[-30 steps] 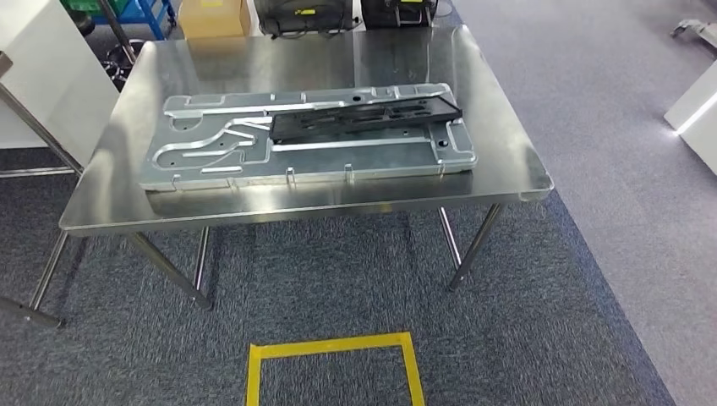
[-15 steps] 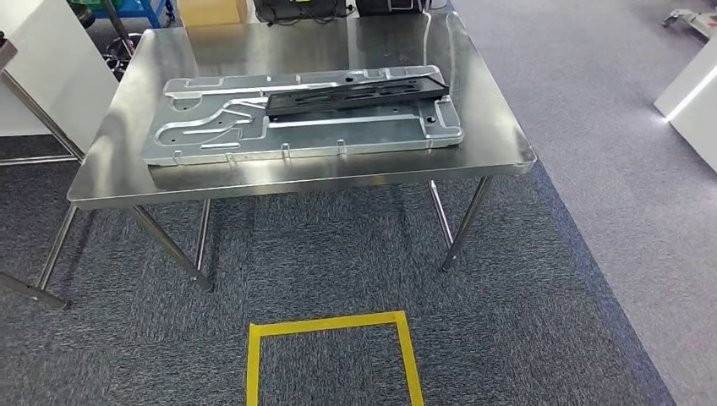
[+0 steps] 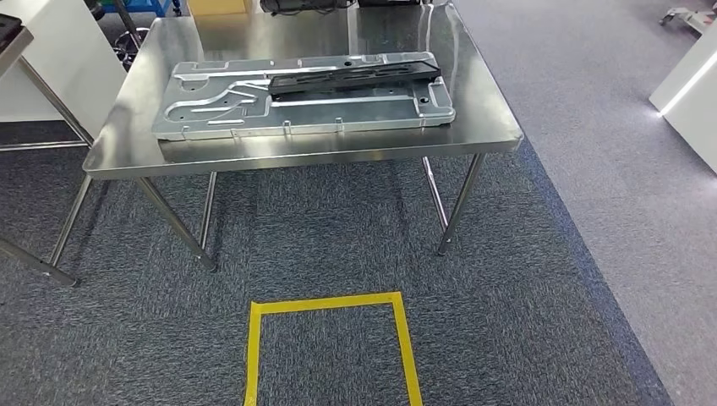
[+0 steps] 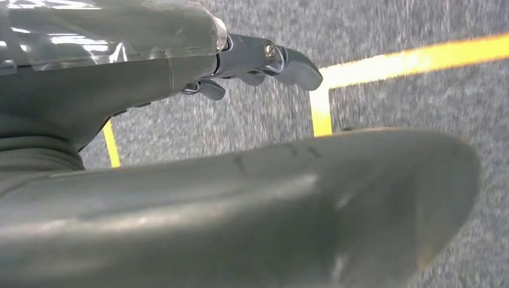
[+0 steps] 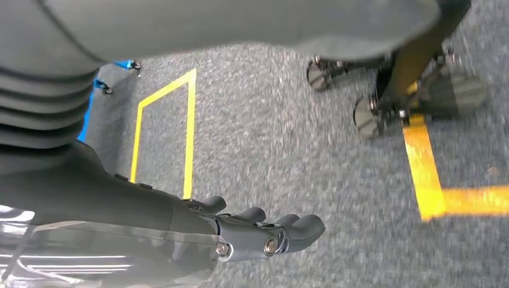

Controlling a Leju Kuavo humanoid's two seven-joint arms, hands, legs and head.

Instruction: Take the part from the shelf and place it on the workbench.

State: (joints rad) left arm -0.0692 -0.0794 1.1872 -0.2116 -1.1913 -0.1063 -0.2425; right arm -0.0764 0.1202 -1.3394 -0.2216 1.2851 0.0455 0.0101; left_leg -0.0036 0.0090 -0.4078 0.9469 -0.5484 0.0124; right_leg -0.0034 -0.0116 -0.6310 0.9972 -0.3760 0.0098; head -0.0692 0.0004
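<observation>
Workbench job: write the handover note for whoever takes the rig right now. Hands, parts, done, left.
Left hand: hangs over the carpet, fingers nearly straight, holding nothing.
Right hand: hangs over the carpet too, fingers together, holding nothing.
Things: the black part lies flat on the large silver plate, toward its far right side, and the plate lies on the steel workbench. A yellow tape square marks the floor in front of the bench.
Done: a part is on the workbench and both hands are free of it.
Left: probably nothing for this part. Confirm it sits properly before the next cycle.
</observation>
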